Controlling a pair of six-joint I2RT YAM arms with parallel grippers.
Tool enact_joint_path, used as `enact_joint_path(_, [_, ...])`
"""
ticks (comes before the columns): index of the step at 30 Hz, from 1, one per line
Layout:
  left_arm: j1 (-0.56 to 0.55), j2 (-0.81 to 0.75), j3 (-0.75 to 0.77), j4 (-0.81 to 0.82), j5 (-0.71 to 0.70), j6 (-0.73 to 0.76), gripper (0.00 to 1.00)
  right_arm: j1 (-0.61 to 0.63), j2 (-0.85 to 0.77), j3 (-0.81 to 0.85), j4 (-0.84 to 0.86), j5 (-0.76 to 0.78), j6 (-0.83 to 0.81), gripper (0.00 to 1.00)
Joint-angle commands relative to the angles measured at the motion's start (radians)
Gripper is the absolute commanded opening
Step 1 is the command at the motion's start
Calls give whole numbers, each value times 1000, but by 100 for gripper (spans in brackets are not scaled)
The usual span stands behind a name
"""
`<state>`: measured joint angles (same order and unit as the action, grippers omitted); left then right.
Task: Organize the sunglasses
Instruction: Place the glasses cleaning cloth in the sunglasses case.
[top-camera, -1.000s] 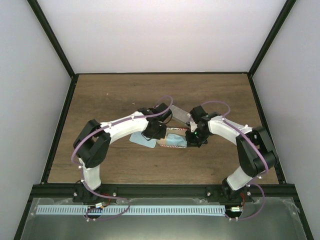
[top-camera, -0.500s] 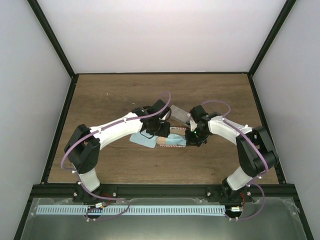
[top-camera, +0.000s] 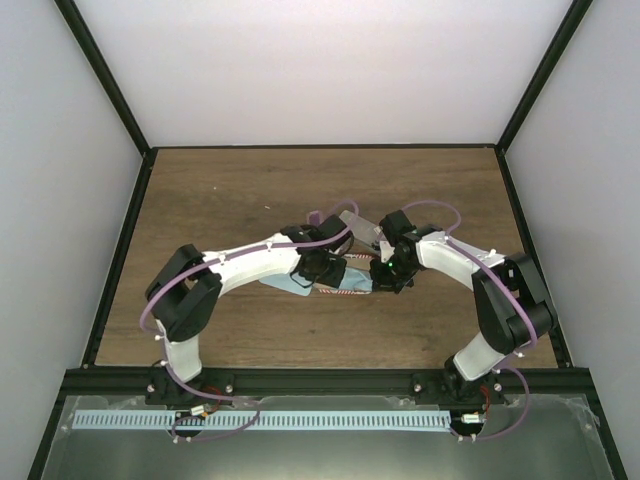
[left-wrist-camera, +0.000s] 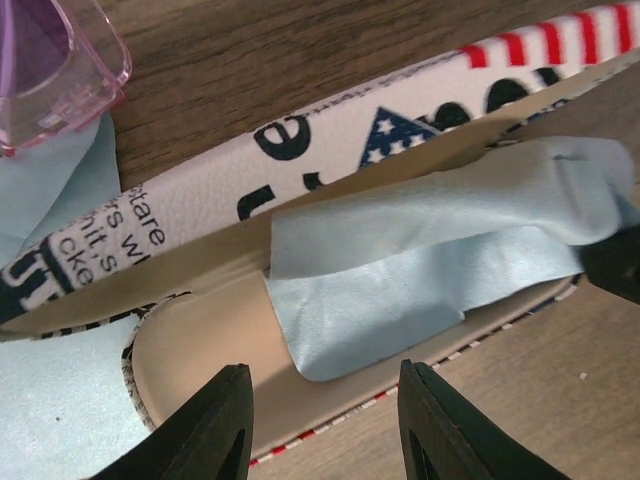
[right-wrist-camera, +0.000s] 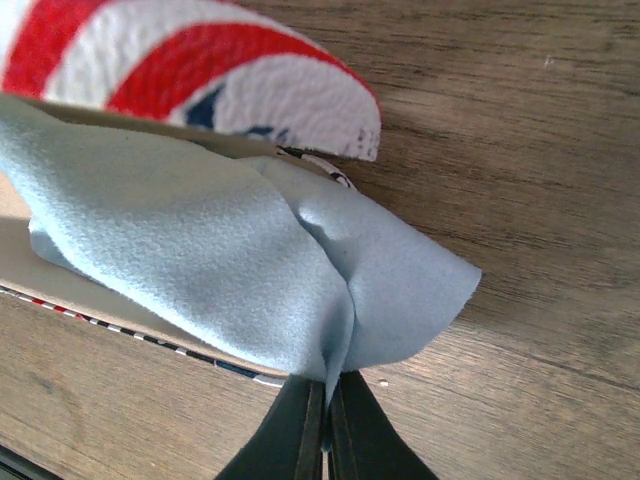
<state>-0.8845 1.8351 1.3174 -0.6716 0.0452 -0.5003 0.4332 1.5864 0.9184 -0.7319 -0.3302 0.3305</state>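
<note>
Top view: L arm (top-camera: 250, 262) has shifted over the last sec. Its elbow swung out & back, and its wrist now sits low over the left end of the striped case (top-camera: 350, 290). R arm (top-camera: 450, 255) hasn't budged, its wrist at the case's right end. The arms cover most of the case, so claw states can't be read from here.

L wrist view: left claw (left-wrist-camera: 325, 430) was shut a sec ago. It now stands part open w/ nothing between the fingers, just off the case's near rim. The case lies open, lid (left-wrist-camera: 300, 165) up on the far side, blue cloth (left-wrist-camera: 430, 250) draped inside. The purple-pink sunglasses (left-wrist-camera: 45, 70) lie outside the case, beyond the lid at its left end, partly on a second cloth (left-wrist-camera: 70, 195). Prob. the L claw has just let go & is free to fetch them. The glasses aren't in the case yet, so the main step is still to do.

R wrist view: right claw (right-wrist-camera: 327, 415) is pinched tight on the cloth's tip at the case's right end, above the wood surface (right-wrist-camera: 520, 150).

Hidden: only one corner of the sunglasses is in frame. The black wire pair isn't seen in any view. Can't tell if the cloth is going into the case or coming out.
</note>
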Motion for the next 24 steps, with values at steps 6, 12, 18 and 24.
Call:
enact_joint_path(6, [-17,90,6,29,-33,-12,42,-8,-21,-7,7,-8,4,1])
enact_joint_path(12, [-18,152,46,39,-23,-36,40,-7,-30,-17,2,-7,7,1])
enact_joint_path(18, [-19,189,72,36,-26,-53,39,-7,-49,-21,-7,-11,12,1])
enact_joint_path(24, [-22,212,89,30,-30,-59,30,-5,-60,-43,-3,-16,14,1])
